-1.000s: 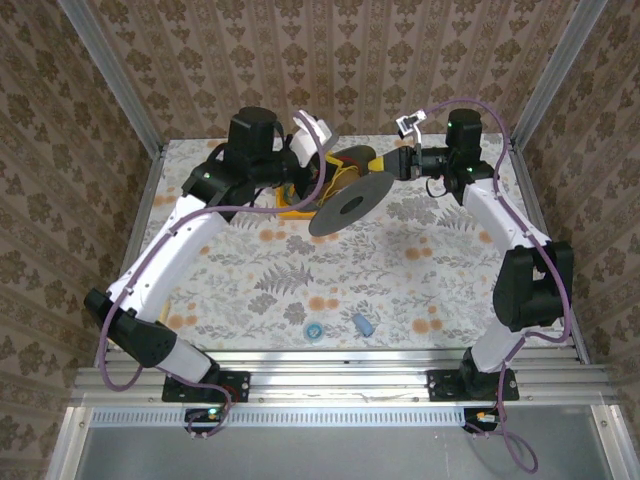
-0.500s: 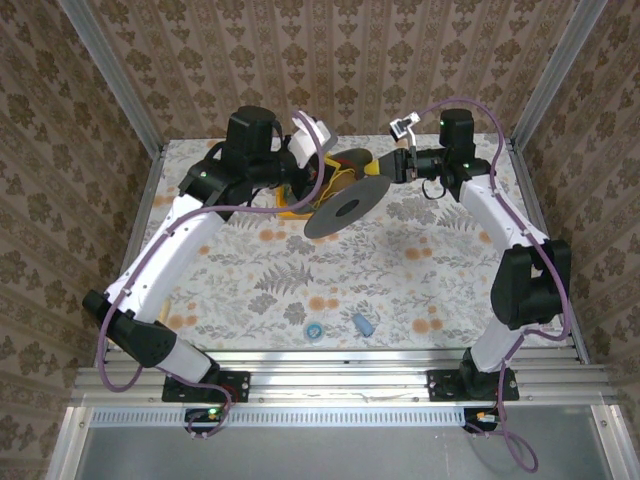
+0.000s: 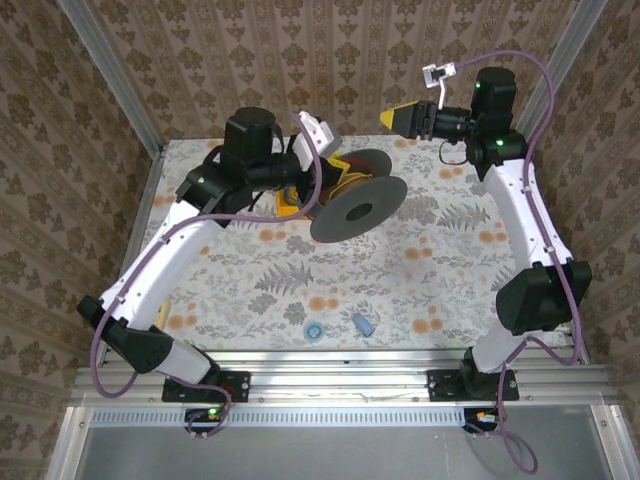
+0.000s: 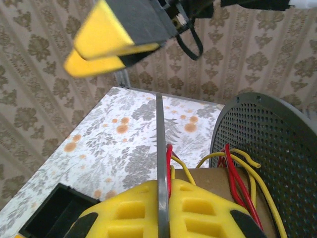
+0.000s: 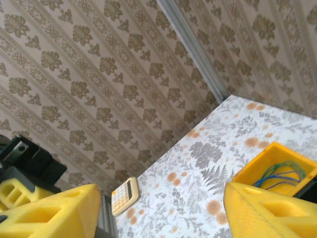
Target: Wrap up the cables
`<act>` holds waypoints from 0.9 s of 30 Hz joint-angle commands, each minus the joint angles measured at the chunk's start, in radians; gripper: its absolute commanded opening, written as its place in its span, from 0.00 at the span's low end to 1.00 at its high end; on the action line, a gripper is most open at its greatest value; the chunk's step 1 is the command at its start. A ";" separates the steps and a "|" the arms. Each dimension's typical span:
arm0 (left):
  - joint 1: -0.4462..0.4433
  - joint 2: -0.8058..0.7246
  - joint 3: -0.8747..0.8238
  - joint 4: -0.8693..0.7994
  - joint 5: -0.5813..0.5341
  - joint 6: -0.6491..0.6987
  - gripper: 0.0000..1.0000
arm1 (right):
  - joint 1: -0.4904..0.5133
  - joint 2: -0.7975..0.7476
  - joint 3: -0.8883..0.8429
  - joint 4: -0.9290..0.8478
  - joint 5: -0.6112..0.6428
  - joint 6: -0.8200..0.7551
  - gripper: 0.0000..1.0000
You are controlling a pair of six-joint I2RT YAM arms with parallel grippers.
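Note:
The dark grey spool (image 3: 357,208) hangs tilted above the back of the table. My left gripper (image 3: 335,180) is shut on the thin edge of one flange (image 4: 160,148), which is clamped between the yellow fingers (image 4: 124,208). The red cable (image 4: 234,171) lies in turns over the brown core (image 4: 210,178) together with yellow wires (image 4: 210,159), next to the perforated far flange (image 4: 270,148). My right gripper (image 3: 398,118) is raised up and to the right of the spool, apart from it. It stands open (image 5: 158,208) with nothing between its fingers.
A yellow bin (image 5: 277,166) holding thin blue-green wires sits on the table under the left arm (image 3: 288,207). A calculator (image 5: 124,195) lies at the table's left edge. A blue cap (image 3: 313,329) and a small blue cylinder (image 3: 363,323) lie near the front edge.
My right gripper was shut at the spool's right side; it has opened and pulled up and away to the right. The left gripper still holds the spool, which shifted slightly right.

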State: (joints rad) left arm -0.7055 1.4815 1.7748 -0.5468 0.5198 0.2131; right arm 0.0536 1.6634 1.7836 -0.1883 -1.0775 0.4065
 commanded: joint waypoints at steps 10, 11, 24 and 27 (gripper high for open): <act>0.017 -0.023 0.045 0.028 0.049 -0.037 0.00 | -0.088 -0.181 -0.166 -0.037 -0.113 -0.198 0.80; 0.024 -0.023 0.042 0.033 0.056 -0.047 0.00 | -0.087 -0.219 -0.219 -0.012 -0.148 -0.221 0.83; 0.107 -0.001 0.006 0.195 0.264 -0.224 0.00 | -0.074 -0.531 -0.649 0.149 -0.246 -0.226 1.00; 0.107 -0.016 -0.035 0.282 0.324 -0.271 0.00 | -0.059 -0.531 -0.656 0.149 -0.214 -0.223 1.00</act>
State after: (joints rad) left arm -0.6003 1.4929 1.7538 -0.4328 0.7204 0.0223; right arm -0.0170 1.1404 1.1408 -0.0444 -1.3094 0.2100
